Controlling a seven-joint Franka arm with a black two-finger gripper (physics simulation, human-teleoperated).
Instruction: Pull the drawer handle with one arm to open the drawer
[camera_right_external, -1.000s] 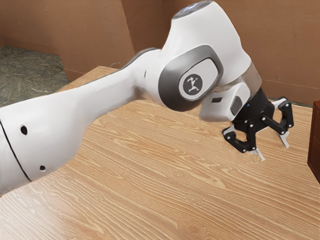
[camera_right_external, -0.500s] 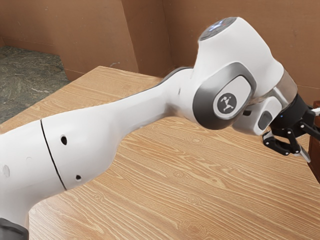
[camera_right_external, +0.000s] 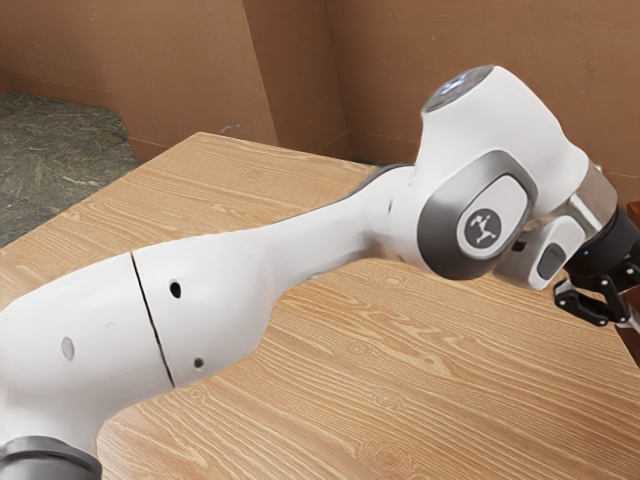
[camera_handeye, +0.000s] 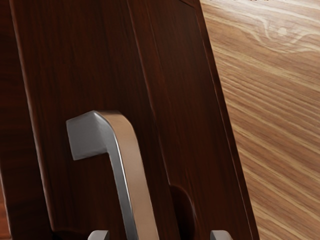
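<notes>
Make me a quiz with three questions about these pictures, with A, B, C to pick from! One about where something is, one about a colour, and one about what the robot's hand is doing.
1. Where is the handle fixed?
A) on a fridge door
B) on the dark brown drawer front
C) on a window

2. What colour is the handle?
A) silver-grey
B) red
C) green

3. How is the gripper?
A) squeezed shut on a ball
B) holding a spoon
C) open

Answers:
1 B: the wrist view shows the handle standing out from the dark wood panel.
2 A: its metal looks silver-grey.
3 C: the fingertips stand apart, one on each side of the handle.
</notes>
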